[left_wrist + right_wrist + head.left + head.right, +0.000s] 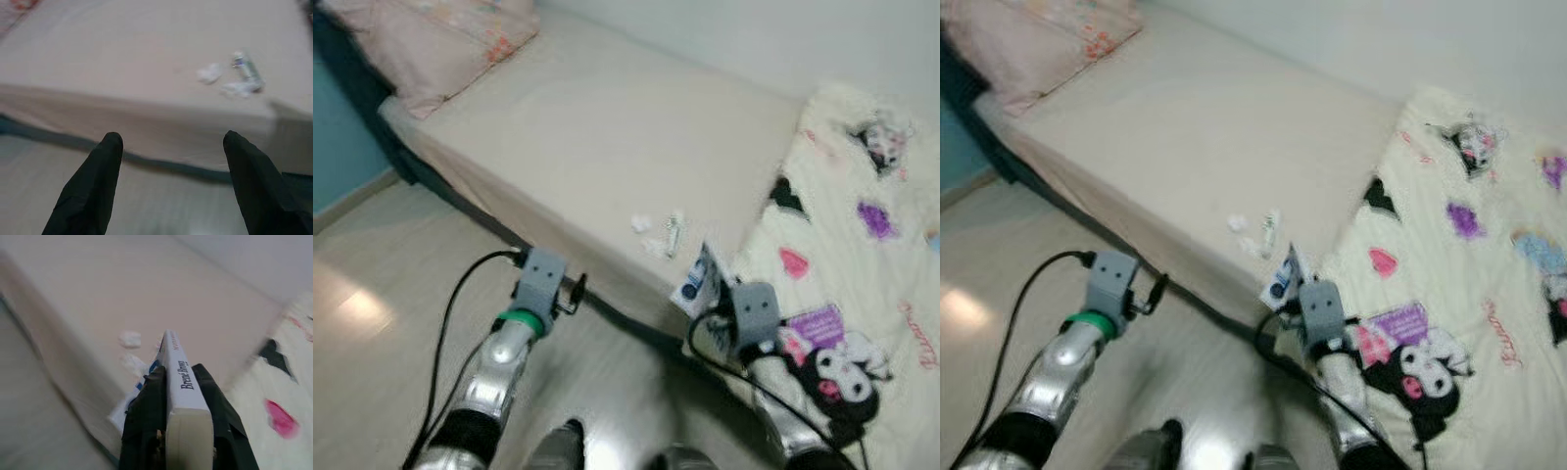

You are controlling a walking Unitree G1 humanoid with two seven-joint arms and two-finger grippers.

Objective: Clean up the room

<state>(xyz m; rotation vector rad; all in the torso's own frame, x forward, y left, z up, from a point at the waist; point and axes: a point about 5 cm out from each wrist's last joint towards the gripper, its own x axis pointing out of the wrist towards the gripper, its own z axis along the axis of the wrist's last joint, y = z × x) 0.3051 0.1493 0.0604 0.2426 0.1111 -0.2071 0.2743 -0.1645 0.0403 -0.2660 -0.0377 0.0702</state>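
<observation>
I have the right gripper point(188, 382) clamped on a white book point(182, 382), its two black fingers pressed against both covers with the spine facing outward, and in the head views the book point(700, 279) stands up above the wrist at the edge of the bed point(587, 137); the left gripper point(168, 147) is held wide apart with nothing between its fingers, hovering over the floor point(382, 284) and pointing at the side of the mattress; on the sheet near the edge lie some small scraps of white paper point(641, 224) and a little tube or wrapper point(674, 233), close together, and I cannot tell exactly what they are because the picture is soft; beside them the patterned blanket point(862, 245) covers the right part of the bed, and a pink pillow point(431, 39) is at the far left end; my judgement is that the step now is to carry the book away to its proper place, so I would keep the grip firm and the book upright; the grip is low on the book, so it may tip if I swing the arm quickly, and I should turn slowly; the free left gripper is well placed to collect the scraps afterwards, approaching from above so the thin paper does not slide away.
</observation>
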